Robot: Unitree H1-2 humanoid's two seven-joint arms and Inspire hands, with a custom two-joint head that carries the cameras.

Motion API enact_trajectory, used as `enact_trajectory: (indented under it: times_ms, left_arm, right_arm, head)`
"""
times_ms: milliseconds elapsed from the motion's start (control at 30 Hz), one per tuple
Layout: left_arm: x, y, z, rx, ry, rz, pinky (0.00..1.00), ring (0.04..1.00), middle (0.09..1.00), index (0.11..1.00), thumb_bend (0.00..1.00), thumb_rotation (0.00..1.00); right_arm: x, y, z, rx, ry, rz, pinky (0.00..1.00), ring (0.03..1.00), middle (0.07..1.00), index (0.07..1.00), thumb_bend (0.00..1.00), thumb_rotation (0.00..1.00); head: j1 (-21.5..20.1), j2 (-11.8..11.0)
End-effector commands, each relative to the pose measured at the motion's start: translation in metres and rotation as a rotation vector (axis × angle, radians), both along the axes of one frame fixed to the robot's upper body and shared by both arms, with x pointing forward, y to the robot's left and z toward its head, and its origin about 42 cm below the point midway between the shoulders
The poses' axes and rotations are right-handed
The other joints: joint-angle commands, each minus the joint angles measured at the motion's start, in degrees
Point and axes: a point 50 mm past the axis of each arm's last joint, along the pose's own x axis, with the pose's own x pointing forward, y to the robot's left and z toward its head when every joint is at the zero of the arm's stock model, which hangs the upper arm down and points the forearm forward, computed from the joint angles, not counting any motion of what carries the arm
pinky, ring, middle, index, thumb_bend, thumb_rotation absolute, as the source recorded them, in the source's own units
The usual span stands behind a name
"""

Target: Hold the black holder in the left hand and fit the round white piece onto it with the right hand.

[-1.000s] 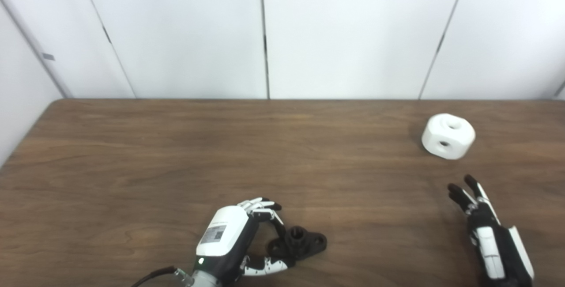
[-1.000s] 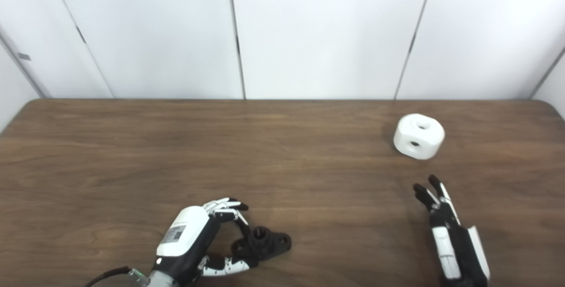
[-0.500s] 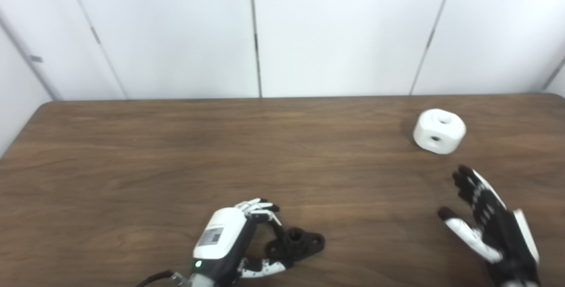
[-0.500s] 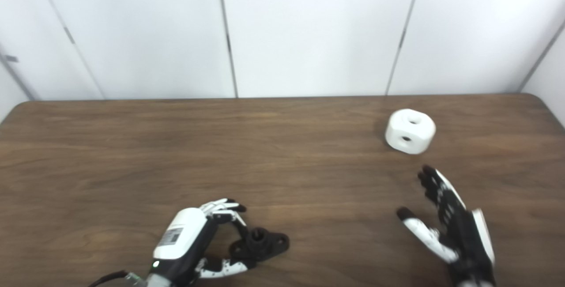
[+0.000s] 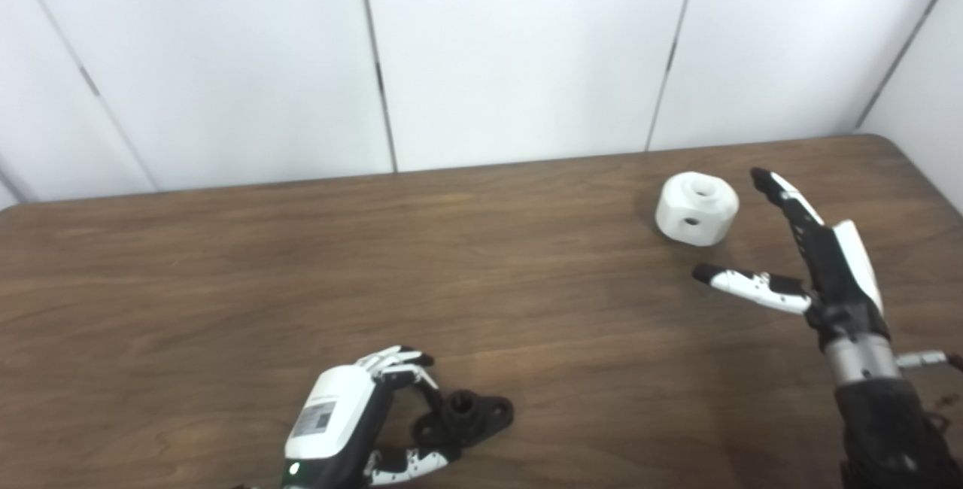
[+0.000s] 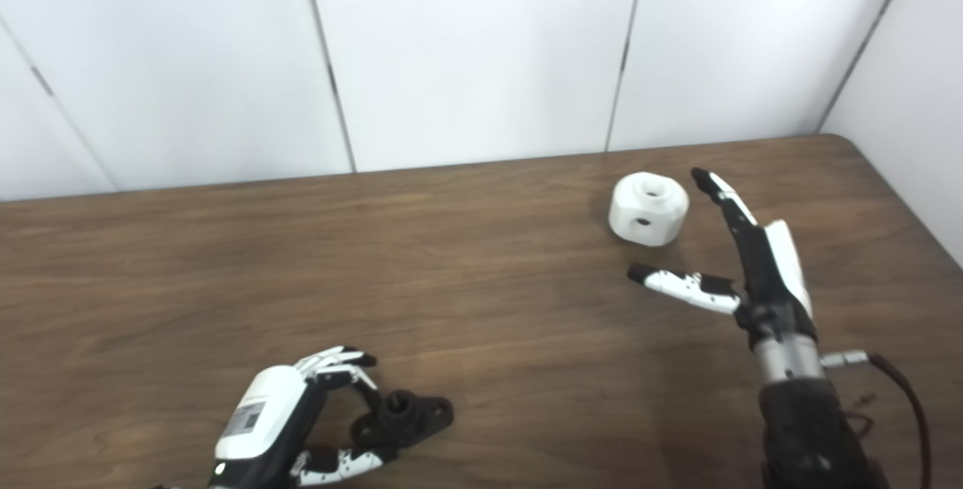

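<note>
Your left hand (image 5: 342, 429) is curled around the small black plastic holder (image 5: 470, 417), fingers and thumb wrapped on its near end, with the holder resting on the brown wooden tabletop (image 5: 301, 271) by the front edge. Your right hand (image 5: 816, 259) is spread wide and grasping nothing, fingers just beside the round white plastic piece (image 5: 696, 208), which sits near the far right corner.

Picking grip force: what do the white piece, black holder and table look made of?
White piece: probably matte moulded or printed plastic, evenly white, soft-edged, with round holes. Black holder: likely matte plastic too, no glints, though coated metal is possible. Table: wood-grain top, smooth with a faint sheen; veneer or laminate, can't tell which.
</note>
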Motion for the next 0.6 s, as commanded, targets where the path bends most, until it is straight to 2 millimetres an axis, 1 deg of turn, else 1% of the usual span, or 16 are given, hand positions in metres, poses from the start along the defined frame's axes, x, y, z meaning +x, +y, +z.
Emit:
enact_trajectory:
  times_ms: [0,167,300,433,500,567]
  left_arm:
    - [-0.005,0.014,-0.010,0.046,0.069,0.014,0.83,0.854,0.784,0.488,0.52,0.05]
    - [-0.005,0.020,-0.009,0.043,0.074,0.000,0.82,0.844,0.772,0.487,0.52,0.05]
    - [-0.005,0.025,-0.008,0.044,0.080,-0.008,0.81,0.840,0.770,0.487,0.52,0.04]
    - [-0.005,0.029,-0.006,0.042,0.085,-0.006,0.81,0.840,0.769,0.487,0.52,0.04]
    - [-0.003,0.032,-0.005,0.035,0.083,-0.008,0.80,0.836,0.765,0.487,0.52,0.04]
    - [-0.002,0.035,-0.005,0.031,0.085,-0.009,0.80,0.836,0.764,0.487,0.52,0.04]
  right_arm:
    - [0.014,-0.004,0.022,-0.069,-0.044,-0.011,0.89,0.917,0.904,0.901,0.84,0.36]
    - [0.039,-0.007,0.028,-0.139,-0.003,-0.025,0.93,0.955,0.934,0.909,0.83,0.38]
    - [0.060,-0.005,0.031,-0.177,0.018,-0.024,0.88,0.950,0.930,0.892,0.83,0.37]
    - [0.079,-0.004,0.031,-0.187,0.042,-0.023,0.87,0.957,0.934,0.887,0.83,0.36]
    - [0.092,-0.002,0.030,-0.196,0.064,-0.025,0.87,0.963,0.938,0.889,0.84,0.35]
    - [0.099,-0.001,0.030,-0.210,0.083,-0.029,0.86,0.964,0.939,0.885,0.84,0.35]
  head:
    - [-0.21,0.19]
    - [-1.45,0.18]
    - [-3.08,0.06]
    - [-4.42,0.22]
    - [-5.86,0.30]
    - [-6.43,0.40]
